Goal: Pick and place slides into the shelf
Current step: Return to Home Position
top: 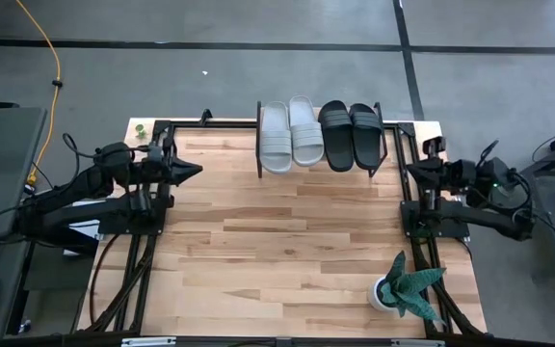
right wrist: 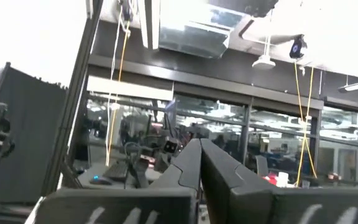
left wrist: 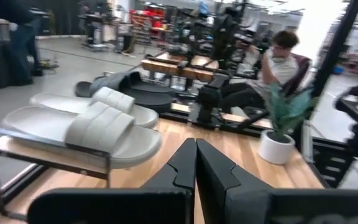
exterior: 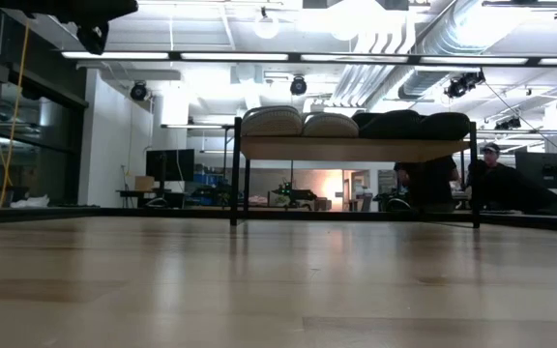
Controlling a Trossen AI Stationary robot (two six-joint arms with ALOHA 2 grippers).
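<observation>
We find the shelf point(exterior: 356, 149) at the far edge of the table point(top: 277, 251) holding two grey slides point(top: 276, 137) on the left and two black slides point(top: 336, 136) on the right, side by side. Both grippers are pinched together and empty: the left gripper point(top: 197, 170) is near the shelf's left end and the right gripper point(top: 410, 172) near its right. A plant point(top: 405, 287) stands at the near right corner, well apart from the shelf.
</observation>
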